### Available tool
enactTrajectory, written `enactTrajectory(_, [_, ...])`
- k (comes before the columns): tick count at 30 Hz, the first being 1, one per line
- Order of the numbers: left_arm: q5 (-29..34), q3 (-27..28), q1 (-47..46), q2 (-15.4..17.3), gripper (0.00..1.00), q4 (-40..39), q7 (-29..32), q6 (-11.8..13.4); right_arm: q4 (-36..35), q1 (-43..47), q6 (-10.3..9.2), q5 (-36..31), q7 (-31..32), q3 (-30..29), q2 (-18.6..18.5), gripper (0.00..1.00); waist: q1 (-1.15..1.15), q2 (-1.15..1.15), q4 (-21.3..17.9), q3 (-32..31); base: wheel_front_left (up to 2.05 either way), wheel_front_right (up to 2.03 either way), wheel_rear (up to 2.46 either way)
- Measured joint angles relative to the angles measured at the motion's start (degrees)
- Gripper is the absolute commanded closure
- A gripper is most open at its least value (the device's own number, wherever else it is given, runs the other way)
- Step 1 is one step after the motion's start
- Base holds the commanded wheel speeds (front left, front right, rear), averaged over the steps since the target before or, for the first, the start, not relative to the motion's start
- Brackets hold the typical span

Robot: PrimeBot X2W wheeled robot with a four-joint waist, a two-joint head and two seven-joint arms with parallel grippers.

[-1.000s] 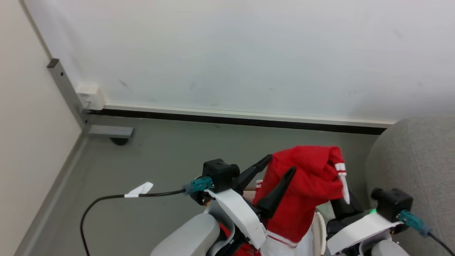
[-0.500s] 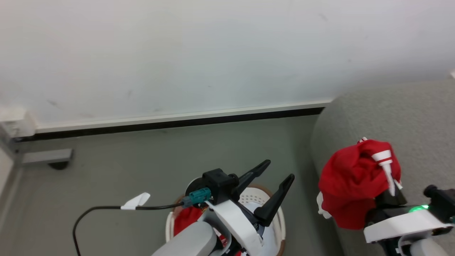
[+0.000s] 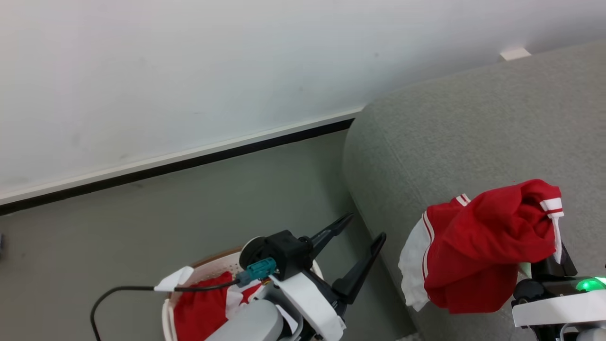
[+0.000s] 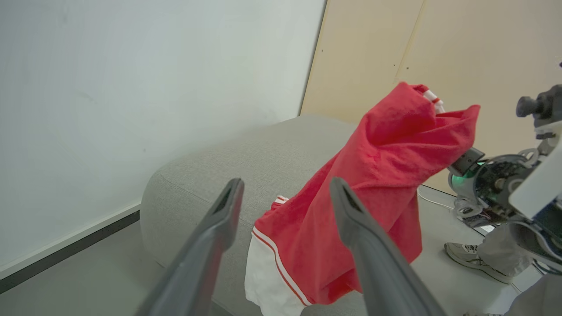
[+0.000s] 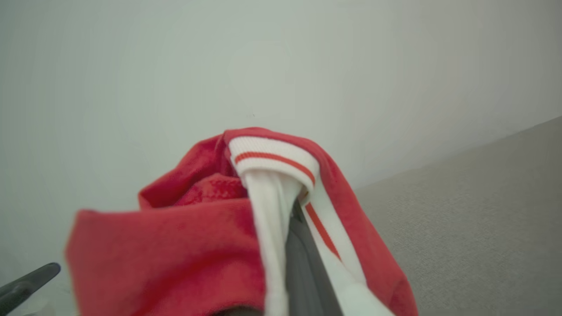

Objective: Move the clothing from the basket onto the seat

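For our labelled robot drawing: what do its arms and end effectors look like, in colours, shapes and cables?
Left end effector: two long, tapering dark-grey fingers on a black block, white wrist cover, pale grey rounded forearm. A teal plug feeds a black cable bearing a white tape tag. Right arm's white cover, glowing green light.

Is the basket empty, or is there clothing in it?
Not empty: in the head view, red clothing with white trim lies inside the basket.

Bright, even light, faint shadows; the clothing blurs in the right wrist view.
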Motion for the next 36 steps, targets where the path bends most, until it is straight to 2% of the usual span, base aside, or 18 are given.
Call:
enactTrajectory(8, [0.31,0.54,0.48,-0.49,0.00,0.54,0.00,-0.25,-1.24,1.03,0.00,-0.62,0.00,-0.53,0.44,1.00,0.00,0.00,-2.68,0.90,0.00,0.00,0.00])
enactTrajectory(15, [0.43,0.51,0.47,-0.65,0.00,0.70,0.00,-0.26,-1.56,0.93,0.00,-1.93,0.01,-0.37,0.05,1.00,0.00,0.00,-2.77,1.44,0.00,0.00,0.00])
enactTrajectory(20, [0.36,-0.05,0.21,-0.36,0.00,0.56,0.00,-0.26,-1.09,-3.60,0.00,-3.00,0.01,1.64,-1.15,1.00,0.00,0.00,-2.60,2.67,0.00,0.00,0.00])
enactTrajectory(29, [0.51,-2.02,-3.69,2.58,0.00,-1.65,0.24,-0.36,1.47,-19.89,0.00,-5.08,0.09,2.48,-9.59,1.00,0.00,0.00,-1.24,9.14,0.00,0.00,0.00])
enactTrajectory(36, [1.55,-1.78,-6.51,7.67,0.00,-6.79,3.53,-0.37,5.65,-33.87,0.01,1.60,3.94,-4.03,-14.74,1.00,0.01,0.00,0.50,18.12,0.00,0.00,0.00])
